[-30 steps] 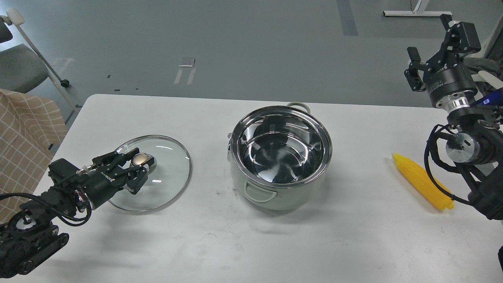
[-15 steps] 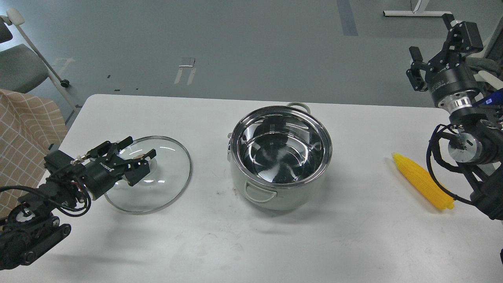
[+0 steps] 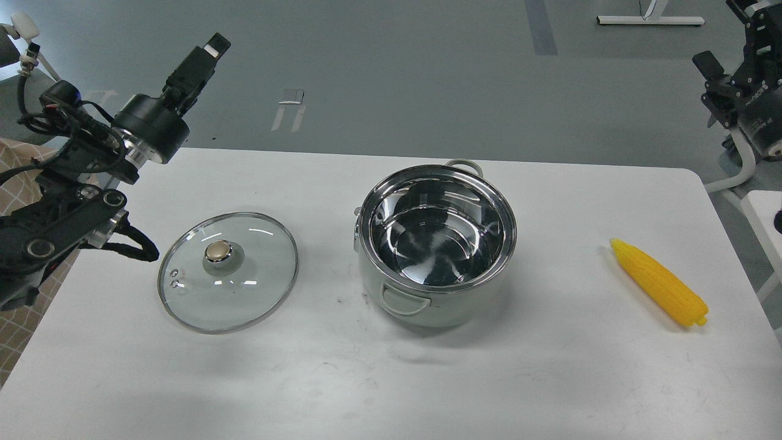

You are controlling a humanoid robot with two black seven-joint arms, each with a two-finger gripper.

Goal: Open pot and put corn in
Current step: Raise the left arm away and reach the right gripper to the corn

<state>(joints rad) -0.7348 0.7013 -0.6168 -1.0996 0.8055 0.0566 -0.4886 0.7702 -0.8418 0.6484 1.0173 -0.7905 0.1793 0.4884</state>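
Left tool (image 3: 204,55) raised high at the far left corner of the desk (image 3: 391,379), pointing up and away. Seen edge-on and dark; its two fingers cannot be told apart, so I cannot tell whether it is wide or narrow. Nothing visible in it. Left arm's thick links hang over the desk's left edge, cable looping down beside them.

Right tool (image 3: 730,67) up at the far right, off the desk over the floor, partly cut by the picture's edge. One dark finger sticks out to the left; the other is lost against the body and the frame edge, so its gap cannot be judged. It carries nothing that shows.

Glass lid (image 3: 228,271) lies flat on the desk at left, brass knob up, well below the left tool and apart from it.

Pot (image 3: 435,244) stands upright mid-desk, uncovered, pale green outside, shiny steel inside, nothing in it. One loop handle faces near, the other far. Lid just beside it to the left, not touching.

Corn (image 3: 660,282) lies on the desk to the right, well apart from the pot, tapered tip pointing up-left, blunt end near the desk's right edge. Neither tool is close to it.

Checked tan cloth (image 3: 18,287) at the left border.
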